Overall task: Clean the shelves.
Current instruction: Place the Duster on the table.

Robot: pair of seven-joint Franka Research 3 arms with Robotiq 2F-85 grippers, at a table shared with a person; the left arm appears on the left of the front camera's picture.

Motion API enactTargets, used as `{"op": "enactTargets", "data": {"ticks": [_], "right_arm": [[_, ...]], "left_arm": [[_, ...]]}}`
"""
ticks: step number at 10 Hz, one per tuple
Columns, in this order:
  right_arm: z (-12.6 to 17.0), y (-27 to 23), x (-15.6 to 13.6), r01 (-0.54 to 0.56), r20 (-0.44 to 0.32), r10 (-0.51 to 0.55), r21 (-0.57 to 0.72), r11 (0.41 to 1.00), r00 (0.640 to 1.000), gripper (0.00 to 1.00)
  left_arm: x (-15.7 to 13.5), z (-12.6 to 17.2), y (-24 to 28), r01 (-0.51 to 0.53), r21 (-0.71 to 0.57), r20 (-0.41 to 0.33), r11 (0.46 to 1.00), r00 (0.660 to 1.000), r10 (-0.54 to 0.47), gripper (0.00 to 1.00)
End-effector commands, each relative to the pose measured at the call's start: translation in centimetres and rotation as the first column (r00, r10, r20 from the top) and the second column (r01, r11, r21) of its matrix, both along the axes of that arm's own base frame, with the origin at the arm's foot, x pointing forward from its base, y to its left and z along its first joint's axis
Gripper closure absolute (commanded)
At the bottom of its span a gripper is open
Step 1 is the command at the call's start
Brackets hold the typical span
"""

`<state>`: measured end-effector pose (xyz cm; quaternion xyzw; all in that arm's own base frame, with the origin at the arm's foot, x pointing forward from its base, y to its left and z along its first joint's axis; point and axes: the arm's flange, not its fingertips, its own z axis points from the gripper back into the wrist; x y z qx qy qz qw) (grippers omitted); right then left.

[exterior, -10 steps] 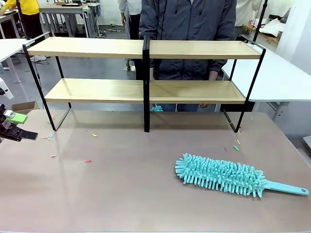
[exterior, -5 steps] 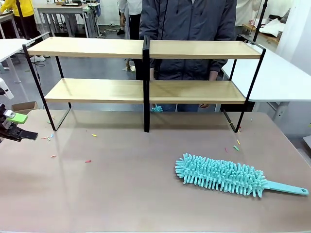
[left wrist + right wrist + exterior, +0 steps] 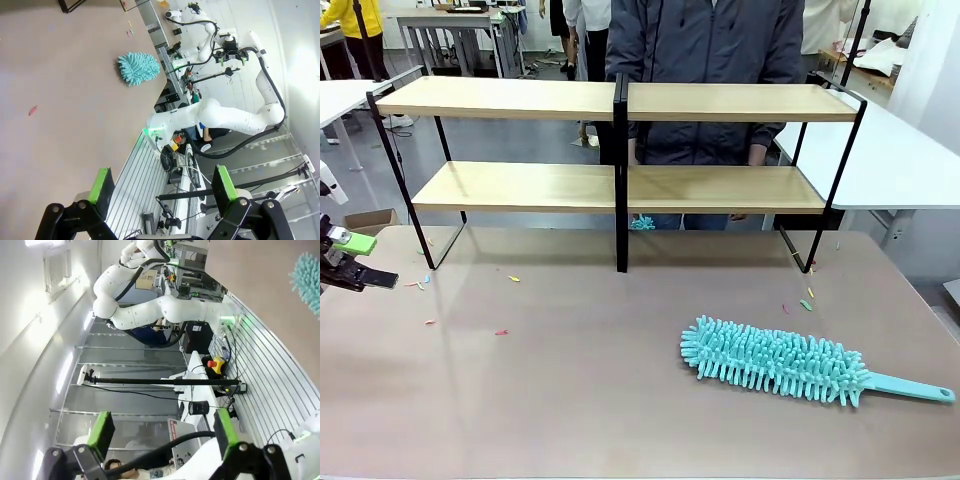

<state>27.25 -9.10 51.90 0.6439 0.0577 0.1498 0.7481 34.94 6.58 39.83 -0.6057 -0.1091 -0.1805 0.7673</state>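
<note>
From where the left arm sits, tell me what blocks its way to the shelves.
Nothing visible does. The left gripper, jaws open and empty, hangs at the table's left edge; only bare tabletop with small scraps lies between it and the shelves.

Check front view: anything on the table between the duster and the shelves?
Front view: mostly bare tabletop between duster and shelves, apart from small colored scraps near the right leg.

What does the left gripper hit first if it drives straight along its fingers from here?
Probably nothing close. The left gripper is open, empty, and aimed past the table edge toward the other arm's base and equipment beyond. The duster lies off to the side. Depth is unclear.
</note>
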Motion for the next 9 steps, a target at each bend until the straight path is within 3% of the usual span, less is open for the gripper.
{"op": "enactTargets", "data": {"ticks": [1, 9], "right_arm": [[-0.29, -0.31, 0.19, -0.013, 0.013, 0.013, 0.0, 1.0, 1.0, 0.0], [-0.29, -0.31, 0.19, -0.013, 0.013, 0.013, 0.0, 1.0, 1.0, 0.0]], "left_arm": [[-0.12, -0.05, -0.25, -0.006, -0.036, 0.024, 0.999, 1.0, 0.007, 0.0], [-0.12, -0.05, -0.25, -0.006, -0.036, 0.024, 0.999, 1.0, 0.007, 0.0]]}}
